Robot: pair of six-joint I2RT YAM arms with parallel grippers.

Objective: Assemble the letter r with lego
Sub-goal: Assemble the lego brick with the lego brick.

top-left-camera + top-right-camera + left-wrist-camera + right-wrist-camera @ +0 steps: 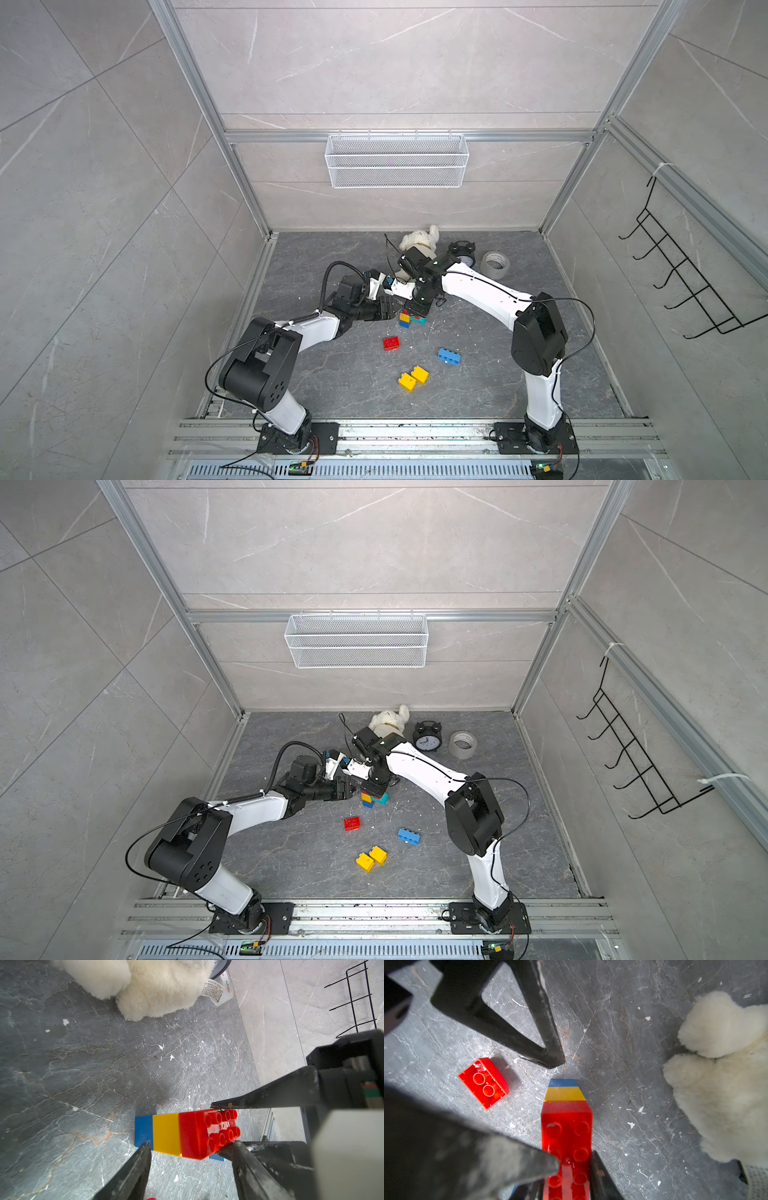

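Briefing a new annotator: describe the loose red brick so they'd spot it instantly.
Find the white plush toy; the brick stack stands a little in front of it. The loose red brick lies alone just beyond that stack, away from the plush. Unlike the stack's top red brick, it is unstacked and shows its hollow underside.

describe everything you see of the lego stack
The lego stack is three glossy plastic bricks pressed together: blue brick at the base, yellow brick in the middle, red brick on top with eight studs. It stands upright on the dark stone-look floor, a teal brick beside its foot. The right end effector pinches the red brick from both sides; the left end effector's open fingers flank the stack, contact unclear.
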